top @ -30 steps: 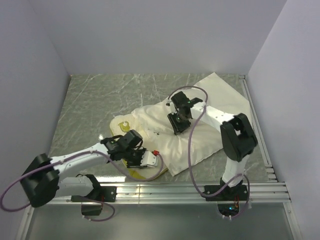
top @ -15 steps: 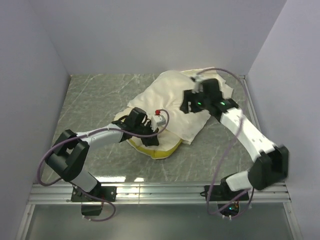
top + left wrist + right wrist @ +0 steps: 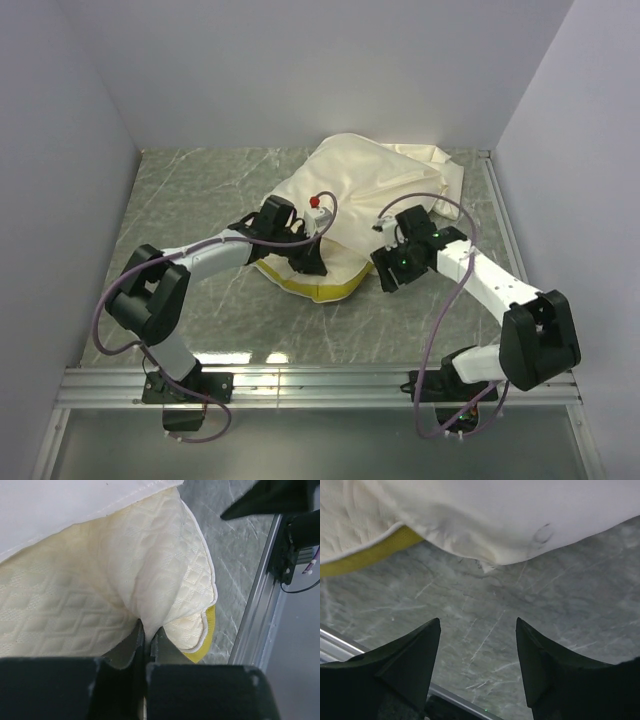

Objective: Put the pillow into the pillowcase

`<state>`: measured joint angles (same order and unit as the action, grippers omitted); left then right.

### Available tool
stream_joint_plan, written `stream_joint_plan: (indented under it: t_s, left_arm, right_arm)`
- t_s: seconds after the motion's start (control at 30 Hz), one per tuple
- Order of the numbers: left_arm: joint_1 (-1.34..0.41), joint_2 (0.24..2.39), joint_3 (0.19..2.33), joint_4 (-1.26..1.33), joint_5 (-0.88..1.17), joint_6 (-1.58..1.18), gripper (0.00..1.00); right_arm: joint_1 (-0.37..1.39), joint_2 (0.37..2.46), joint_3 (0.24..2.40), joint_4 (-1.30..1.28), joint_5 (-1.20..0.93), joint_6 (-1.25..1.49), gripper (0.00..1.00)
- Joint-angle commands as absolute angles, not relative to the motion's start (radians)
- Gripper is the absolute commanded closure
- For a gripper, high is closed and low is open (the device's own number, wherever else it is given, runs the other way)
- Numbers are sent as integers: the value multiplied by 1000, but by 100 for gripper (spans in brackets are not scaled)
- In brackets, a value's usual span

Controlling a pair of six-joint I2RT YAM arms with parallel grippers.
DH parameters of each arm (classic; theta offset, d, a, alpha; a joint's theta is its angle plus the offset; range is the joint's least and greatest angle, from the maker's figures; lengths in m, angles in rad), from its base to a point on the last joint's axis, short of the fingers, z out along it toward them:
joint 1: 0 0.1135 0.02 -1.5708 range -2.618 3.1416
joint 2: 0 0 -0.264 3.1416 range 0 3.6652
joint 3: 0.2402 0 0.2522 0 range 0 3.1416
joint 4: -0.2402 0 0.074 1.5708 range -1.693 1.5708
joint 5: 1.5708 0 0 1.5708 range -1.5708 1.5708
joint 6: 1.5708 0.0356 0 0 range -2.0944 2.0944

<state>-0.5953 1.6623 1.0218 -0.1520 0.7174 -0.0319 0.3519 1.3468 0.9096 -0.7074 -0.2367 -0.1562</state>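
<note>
Shows insertion partly done: plump quilted cream pillow [image 3: 315, 288] with yellow-green edge, at the middle of the grey marbled surface [image 3: 200, 200], apparently partway inside the limp cream fabric pillowcase [image 3: 370, 180] heaped toward the far right corner. With left claw [image 3: 145, 632] pinched tight on a pillow fold; right claw [image 3: 477, 630] spread, empty. Calls next for catching the hem, drawing it over.
</note>
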Motion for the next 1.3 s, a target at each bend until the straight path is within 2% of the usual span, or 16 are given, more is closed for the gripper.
stream_joint_plan:
  t_s: [0.0,0.07,0.17,0.3,0.47,0.53,0.67,0.73,0.8,0.83,0.9,1.03,1.07,1.1,1.17,1.27]
  left_arm:
    - [-594,1664,1075,-124,772,-78,100]
    - [-592,1664,1071,-112,778,-84,100]
    - [-591,1674,1071,-106,798,-98,100]
    - [-575,1677,1066,-92,821,-126,100]
    - [-555,1677,1057,-69,845,-152,100]
    - [-554,1678,1057,-60,854,-161,100]
    - [-552,1677,1052,-57,859,-164,100]
    - [-548,1675,1049,-52,867,-166,100]
    - [-540,1675,1046,-38,876,-182,100]
    - [-534,1677,1046,-31,890,-190,100]
    - [-528,1677,1045,-15,893,-222,100]
    - [-523,1658,1042,21,870,-259,100]
    - [-525,1654,1037,43,862,-274,100]
    - [-528,1651,1032,95,835,-319,100]
    - [-538,1669,1046,129,795,-363,100]
    - [-572,1707,1101,155,625,-420,100]
  right_arm:
    - [466,1348,900,-669,-109,-203,29]
    - [485,1379,899,-631,-69,-193,29]
    - [499,1446,917,-607,-3,-164,39]
    - [488,1517,930,-572,130,-155,43]
    - [486,1526,954,-514,91,-161,49]
    - [486,1525,986,-521,40,-152,48]
    - [488,1531,1022,-543,-24,-143,39]
    - [488,1525,1012,-519,-31,-143,40]
    - [483,1520,991,-489,-31,-155,60]
    - [483,1522,986,-473,-32,-164,81]
    - [476,1537,1000,-485,-44,-166,100]
    - [479,1465,1032,-590,-150,-150,100]
    - [485,1438,1045,-618,-210,-159,100]
    - [492,1387,1049,-650,-380,-181,100]
    - [541,1338,1057,-733,-480,-241,100]
    - [574,1260,1098,-827,-607,-299,100]
